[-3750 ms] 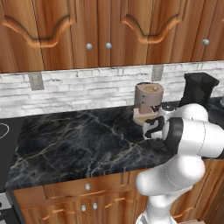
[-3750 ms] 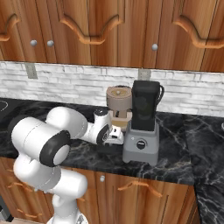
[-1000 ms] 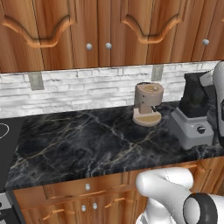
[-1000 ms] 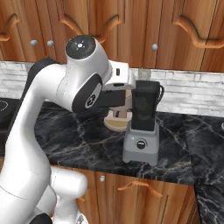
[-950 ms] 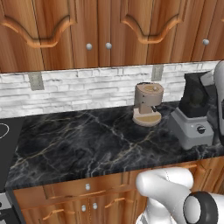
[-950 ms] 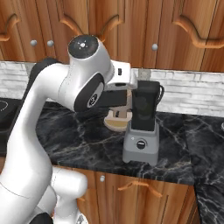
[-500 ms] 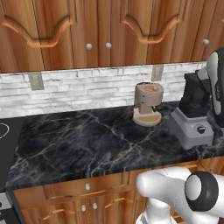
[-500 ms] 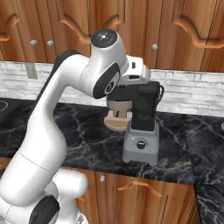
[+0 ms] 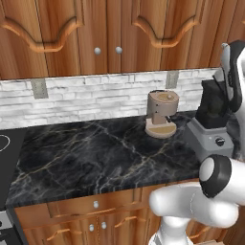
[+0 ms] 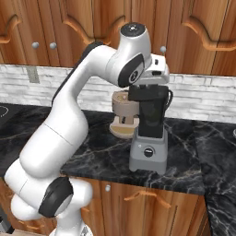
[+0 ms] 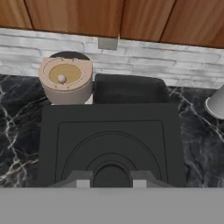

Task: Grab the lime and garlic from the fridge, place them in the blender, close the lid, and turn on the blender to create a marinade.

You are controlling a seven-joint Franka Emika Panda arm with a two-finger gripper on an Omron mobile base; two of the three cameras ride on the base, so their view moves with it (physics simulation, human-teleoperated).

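Tan-brown coffee machine (image 9: 161, 113) stands upright on the black marble surface (image 9: 86, 158), back near the white brick backsplash (image 9: 95, 98). Wooden upper cabinets (image 9: 105, 33) hang above, wooden drawers (image 9: 95, 206) sit below. A grey wall outlet (image 9: 39, 88) sits in the backsplash at left, and a stovetop edge (image 9: 5, 143) shows far left.

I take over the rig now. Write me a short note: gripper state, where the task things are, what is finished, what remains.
Gripper: shut, holding the black lid flat from above, over the jar of the blender.
Blender: on the dark counter, right beside the tan coffee machine; its black knob faces front.
Done: the lid is brought over the jar. Whether it is fully seated, I cannot tell. The jar's contents are hidden.
Left: seat and release the lid, then turn the knob.
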